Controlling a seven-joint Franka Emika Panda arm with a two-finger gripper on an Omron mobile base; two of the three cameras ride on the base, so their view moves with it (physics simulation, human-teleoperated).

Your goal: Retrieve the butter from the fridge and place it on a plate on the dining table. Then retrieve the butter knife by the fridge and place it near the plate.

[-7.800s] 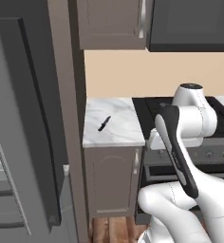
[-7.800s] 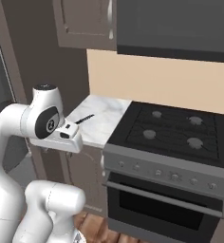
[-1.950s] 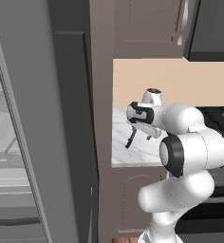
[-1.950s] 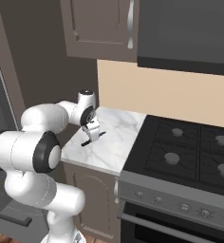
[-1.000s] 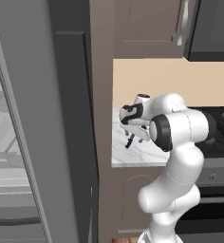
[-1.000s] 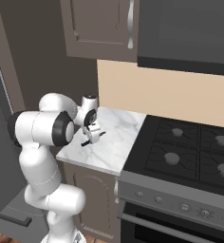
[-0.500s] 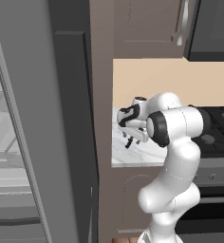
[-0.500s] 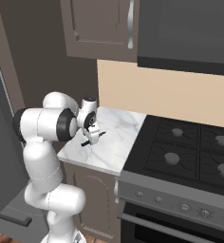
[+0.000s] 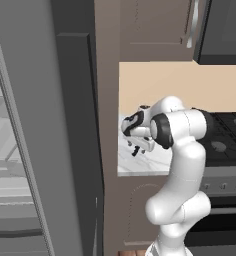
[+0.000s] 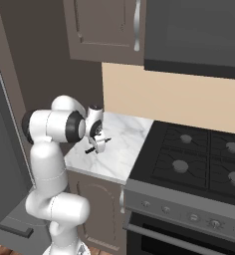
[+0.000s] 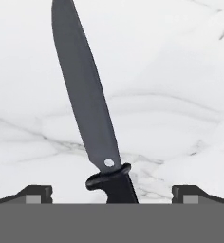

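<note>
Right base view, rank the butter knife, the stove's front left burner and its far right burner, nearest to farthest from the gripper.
1. Butter knife, on the marble counter right under the gripper.
2. Front left burner, to the right.
3. Far right burner, at the frame's edge.

The white arm rises from its base, bends at a dark elbow joint and reaches forward and down, with the wrist folded over so the hand points at the worktop [image 10: 124, 149]. The claw [image 9: 135, 148] hangs low over the marble, close to its surface. In the hand view its two dark fingertips [image 11: 35, 193] stand far apart at the left and right of the bottom edge, the jaws spread wide and gripping nothing, with the knife [image 11: 88, 109] handle lying between them, apart from both tips.
</note>
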